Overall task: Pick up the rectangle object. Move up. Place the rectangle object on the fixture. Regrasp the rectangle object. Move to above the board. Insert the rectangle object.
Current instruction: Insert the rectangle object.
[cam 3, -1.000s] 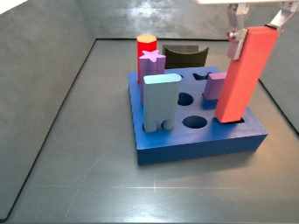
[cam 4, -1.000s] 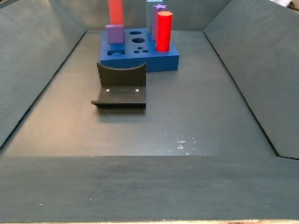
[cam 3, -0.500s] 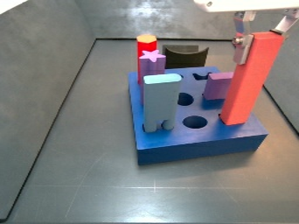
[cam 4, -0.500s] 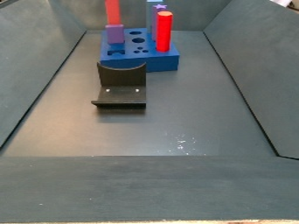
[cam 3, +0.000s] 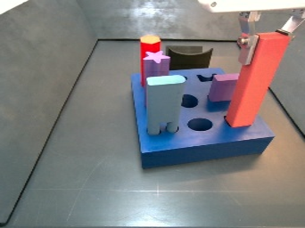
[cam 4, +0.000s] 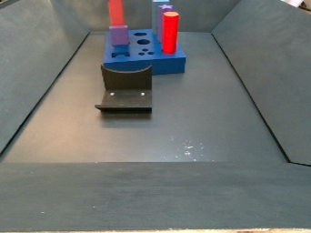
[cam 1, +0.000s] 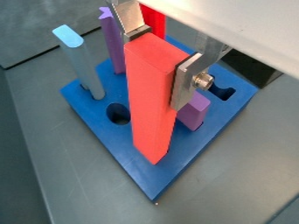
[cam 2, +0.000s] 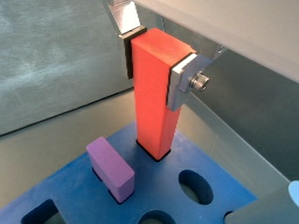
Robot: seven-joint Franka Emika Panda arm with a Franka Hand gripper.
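Gripper: the gripper point(cam 1: 158, 54) hangs over the blue board point(cam 3: 202, 147), its fingers point(cam 1: 190, 80) clamped on the upper end of the red rectangle object point(cam 1: 156, 101).
Rectangle object: held upright so that its long axis lines up with a slot; in a wrist view its lower end point(cam 2: 158, 144) sits at or just inside a hole near the board's edge.
Depth: how far it has entered cannot be told.
Neighbours: purple block point(cam 2: 112, 169) and light-blue upright block point(cam 3: 163, 105) stand close by, so a vertical approach avoids them.
Fixture: the fixture point(cam 4: 126, 88) stands bare on the floor, apart from the board.
Stage: judged to be insertion.
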